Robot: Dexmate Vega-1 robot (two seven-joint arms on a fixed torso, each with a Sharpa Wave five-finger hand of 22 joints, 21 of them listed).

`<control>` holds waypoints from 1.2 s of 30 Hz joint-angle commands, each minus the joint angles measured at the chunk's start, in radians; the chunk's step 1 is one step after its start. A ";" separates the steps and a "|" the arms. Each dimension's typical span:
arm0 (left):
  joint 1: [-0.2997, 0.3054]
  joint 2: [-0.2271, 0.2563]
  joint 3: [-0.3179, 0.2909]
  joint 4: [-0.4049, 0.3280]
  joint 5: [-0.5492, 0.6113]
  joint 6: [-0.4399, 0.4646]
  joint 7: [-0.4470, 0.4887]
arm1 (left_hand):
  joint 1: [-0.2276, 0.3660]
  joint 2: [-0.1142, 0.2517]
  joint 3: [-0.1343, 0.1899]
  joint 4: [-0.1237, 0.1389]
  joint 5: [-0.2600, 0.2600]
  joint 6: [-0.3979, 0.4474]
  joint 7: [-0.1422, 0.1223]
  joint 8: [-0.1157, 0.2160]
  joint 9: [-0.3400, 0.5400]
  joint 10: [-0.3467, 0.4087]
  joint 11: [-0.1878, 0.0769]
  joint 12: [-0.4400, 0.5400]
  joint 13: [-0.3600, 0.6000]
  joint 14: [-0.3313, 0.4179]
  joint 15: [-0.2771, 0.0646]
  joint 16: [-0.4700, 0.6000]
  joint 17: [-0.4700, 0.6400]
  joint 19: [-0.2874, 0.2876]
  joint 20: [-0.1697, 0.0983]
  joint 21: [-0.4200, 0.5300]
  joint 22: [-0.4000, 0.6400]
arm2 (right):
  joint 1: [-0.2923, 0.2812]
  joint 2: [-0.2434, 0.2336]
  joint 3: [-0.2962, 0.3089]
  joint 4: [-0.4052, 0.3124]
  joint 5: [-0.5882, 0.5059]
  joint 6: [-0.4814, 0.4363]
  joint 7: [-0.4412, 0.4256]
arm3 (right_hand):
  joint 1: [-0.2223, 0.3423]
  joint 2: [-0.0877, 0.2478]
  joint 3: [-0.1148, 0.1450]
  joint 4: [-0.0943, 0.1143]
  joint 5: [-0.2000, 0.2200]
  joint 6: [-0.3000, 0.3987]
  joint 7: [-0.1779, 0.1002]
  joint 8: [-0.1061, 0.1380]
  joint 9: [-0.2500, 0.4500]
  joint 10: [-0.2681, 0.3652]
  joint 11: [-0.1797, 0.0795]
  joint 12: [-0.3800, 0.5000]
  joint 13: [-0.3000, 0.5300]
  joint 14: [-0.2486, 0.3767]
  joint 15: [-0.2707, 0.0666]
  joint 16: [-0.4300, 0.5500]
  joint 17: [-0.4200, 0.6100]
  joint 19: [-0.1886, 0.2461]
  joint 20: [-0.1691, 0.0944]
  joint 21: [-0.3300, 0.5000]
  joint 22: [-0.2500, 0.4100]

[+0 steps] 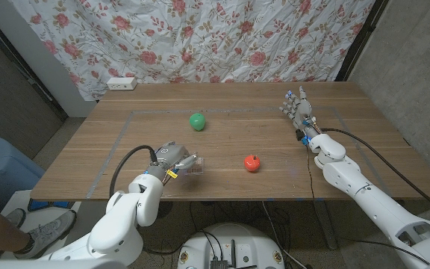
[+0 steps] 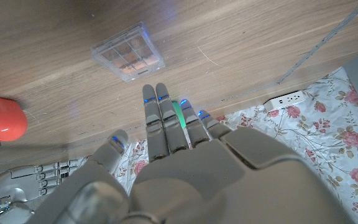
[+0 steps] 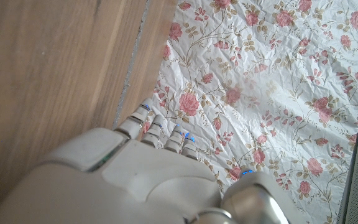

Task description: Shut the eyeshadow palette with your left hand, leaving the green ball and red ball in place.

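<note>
The eyeshadow palette [image 1: 192,166] [image 2: 128,52], a small clear case with pinkish pans, lies flat near the table's front edge, and its lid looks down. My left hand [image 1: 172,157] [image 2: 166,124] is just left of it with fingers stretched out towards it, holding nothing; I cannot tell whether they touch it. The green ball [image 1: 197,121] sits farther back at mid-table, and a sliver of the green ball [image 2: 178,112] shows between my fingers. The red ball [image 1: 252,163] [image 2: 2,119] lies right of the palette. My right hand [image 1: 298,110] [image 3: 160,134] rests at the far right, fingers extended, empty.
A taped rectangle [image 1: 133,113] marks the wooden table. A white power strip [image 1: 122,84] [image 2: 286,99] lies at the back left corner. A floral cloth [image 1: 222,37] hangs behind the table. A person's shoe [image 1: 47,232] is on the floor at the front left.
</note>
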 commanded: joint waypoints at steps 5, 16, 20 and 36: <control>0.121 0.078 -0.131 0.004 -0.196 -0.129 0.167 | 0.008 0.066 0.020 -0.004 0.000 -0.071 -0.008 -0.002 0.000 -0.081 -0.005 -0.002 0.001 -0.072 0.004 0.001 0.003 -0.046 -0.002 0.001 0.004 | 0.000 0.000 0.000 0.000 0.000 0.000 0.001 | 0.000 0.098 0.000 0.006 0.004 0.002 -0.009 0.005 0.005 -0.001 -0.008 0.005 0.002 -0.004 -0.117 0.006 0.004 0.004 0.000 0.006 0.003; 0.259 0.133 -0.239 0.035 -0.297 -0.249 0.364 | -0.016 0.032 -0.009 0.035 0.000 -0.162 -0.023 -0.003 -0.002 -0.184 0.004 -0.002 -0.001 -0.155 0.014 0.003 0.007 -0.115 -0.005 -0.002 0.005 | 0.000 0.000 0.000 0.000 0.000 0.000 0.001 | 0.000 0.098 0.000 0.006 0.004 0.001 -0.009 0.005 0.005 0.001 -0.005 0.006 0.002 -0.004 -0.117 0.006 0.004 0.004 0.001 0.006 0.003; 0.288 0.134 -0.258 0.057 -0.316 -0.299 0.424 | -0.014 0.028 -0.015 0.042 0.002 -0.220 -0.033 -0.007 -0.003 -0.249 0.006 -0.004 -0.002 -0.179 0.017 0.006 0.006 -0.135 -0.001 0.003 0.005 | 0.000 0.000 0.000 0.000 0.000 0.000 0.001 | 0.000 0.098 0.000 0.006 0.004 0.001 -0.008 0.005 0.005 -0.001 -0.007 0.005 0.002 -0.003 -0.116 0.007 0.004 0.004 0.001 0.006 0.003; 0.361 0.127 -0.303 0.161 -0.354 -0.469 0.580 | -0.023 0.028 -0.037 0.075 0.004 -0.352 -0.059 -0.010 -0.005 -0.368 -0.005 -0.003 -0.003 -0.217 0.018 0.010 0.010 -0.164 -0.004 0.007 0.006 | 0.000 0.000 0.000 0.000 0.000 0.000 0.001 | 0.000 0.098 0.000 0.006 0.004 0.002 -0.009 0.005 0.005 0.000 -0.008 0.005 0.002 -0.004 -0.117 0.006 0.004 0.004 0.000 0.006 0.003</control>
